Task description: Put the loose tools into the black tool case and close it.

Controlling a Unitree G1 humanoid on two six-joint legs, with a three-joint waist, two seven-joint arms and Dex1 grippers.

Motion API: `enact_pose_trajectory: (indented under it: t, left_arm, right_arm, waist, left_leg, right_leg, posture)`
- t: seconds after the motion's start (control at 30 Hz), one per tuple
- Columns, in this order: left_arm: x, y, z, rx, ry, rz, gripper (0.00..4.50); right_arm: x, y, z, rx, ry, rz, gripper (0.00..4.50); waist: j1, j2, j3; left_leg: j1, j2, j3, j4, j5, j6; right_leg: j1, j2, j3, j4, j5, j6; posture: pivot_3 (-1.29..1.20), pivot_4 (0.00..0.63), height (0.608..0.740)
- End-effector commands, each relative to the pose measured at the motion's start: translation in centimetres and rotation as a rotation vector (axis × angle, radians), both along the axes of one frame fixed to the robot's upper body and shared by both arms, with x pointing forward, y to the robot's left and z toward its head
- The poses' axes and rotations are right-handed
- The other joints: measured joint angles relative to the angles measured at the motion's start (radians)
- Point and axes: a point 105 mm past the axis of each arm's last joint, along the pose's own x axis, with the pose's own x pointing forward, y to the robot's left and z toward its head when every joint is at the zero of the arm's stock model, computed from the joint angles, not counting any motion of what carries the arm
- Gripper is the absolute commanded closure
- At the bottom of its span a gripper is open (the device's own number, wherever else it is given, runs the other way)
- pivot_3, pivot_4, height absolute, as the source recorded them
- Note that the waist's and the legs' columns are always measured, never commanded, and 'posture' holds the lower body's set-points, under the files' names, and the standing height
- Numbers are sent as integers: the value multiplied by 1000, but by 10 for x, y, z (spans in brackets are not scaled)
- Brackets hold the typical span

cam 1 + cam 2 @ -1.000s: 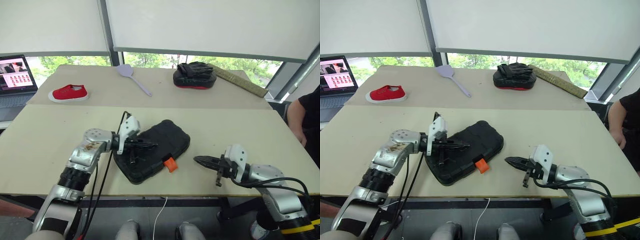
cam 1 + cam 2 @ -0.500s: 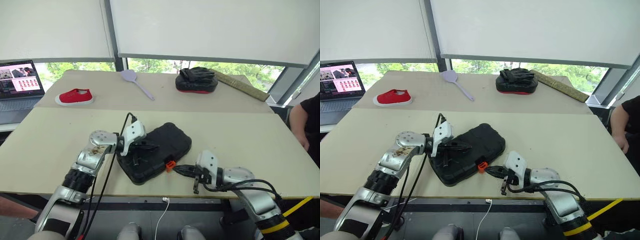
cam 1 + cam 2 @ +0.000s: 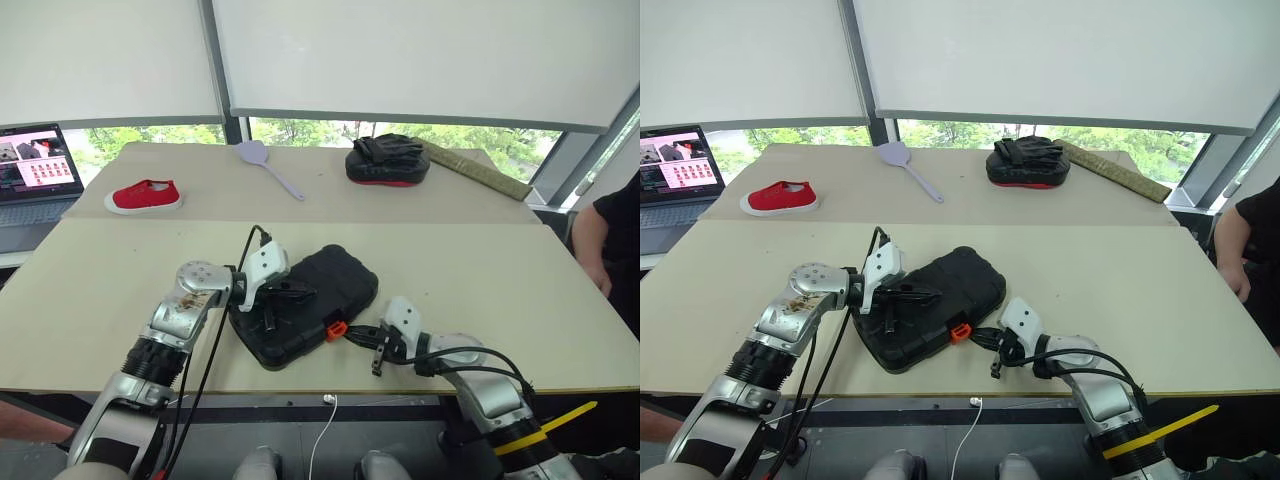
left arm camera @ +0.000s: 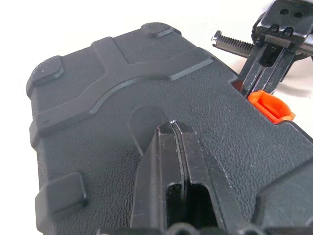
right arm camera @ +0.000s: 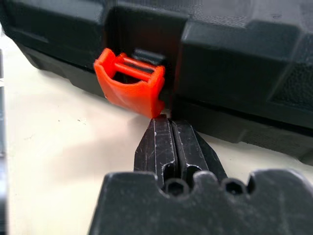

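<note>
**Right pincer now at the latch**

My right pincer has come in and down toward the case over the last second; a second ago it hung well apart from the orange latch, out over bare counter. Now its tips sit just below and in front of the latch, nearly touching its lower edge. I cannot tell from the wrist view whether there is contact yet. Fingers pressed together, holding nothing.

My left pincer has not shifted. It rests on top of the black tool case, tips on the textured lid near a shallow moulded recess, fingers likewise closed and empty. It reads as a hold-down, pinning the lid.

The case lies shut, flat on the counter between my two pincers, lid against base all along the front seam that I can see. The latch stands out from the shell, not yet folded flush, so I judge it unfastened. No loose tools in sight on the counter around the pincers; I take them to be inside.

Meaning for the task: loading looks done, lid is down, only latching is left. Next call: nudge the latch up and inward with the closed tips while the left keeps pressing. Risk: the case sliding away under a sideways push.
</note>
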Motion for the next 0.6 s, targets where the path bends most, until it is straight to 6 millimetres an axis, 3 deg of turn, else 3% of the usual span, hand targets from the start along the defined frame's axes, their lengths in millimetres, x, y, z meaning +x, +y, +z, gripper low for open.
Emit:
enact_pose_trajectory:
  t: [0.03,0.13,0.23,0.43,0.6]
  left_arm:
    - [-7,7,-46,96,149,38,4500]
    - [-8,7,-46,95,149,38,4500]
    - [-10,6,-49,92,156,38,4500]
    - [-10,6,-48,92,159,38,4500]
    - [-11,8,-48,96,163,37,4500]
  right_arm:
    - [-5,1,15,-19,-51,29,4448]
    - [-6,-3,14,-32,-39,24,4448]
    - [-20,-15,2,-85,32,43,4448]
    - [-30,3,2,-60,94,110,4448]
    - [-25,14,12,-15,54,107,4448]
  waist:
    - [1,0,0]
    - [2,0,0]
    - [8,0,0]
    - [10,1,-1]
    - [11,1,-1]
  left_leg:
    - [0,0,0,0,0,0]
    - [0,0,0,0,0,0]
    - [-1,-1,0,-1,-1,0]
    - [0,0,0,-1,-2,1]
    - [-1,-1,0,-1,-3,-1]
  right_leg:
    - [0,0,0,0,0,0]
    - [0,0,0,-1,0,0]
    - [0,-1,0,-2,-1,1]
    - [0,-1,0,-2,-1,1]
    - [-4,-1,0,-3,-1,1]
  posture:
    - [0,150,740]
    - [0,150,740]
    - [0,150,740]
    - [0,150,740]
    - [0,150,740]
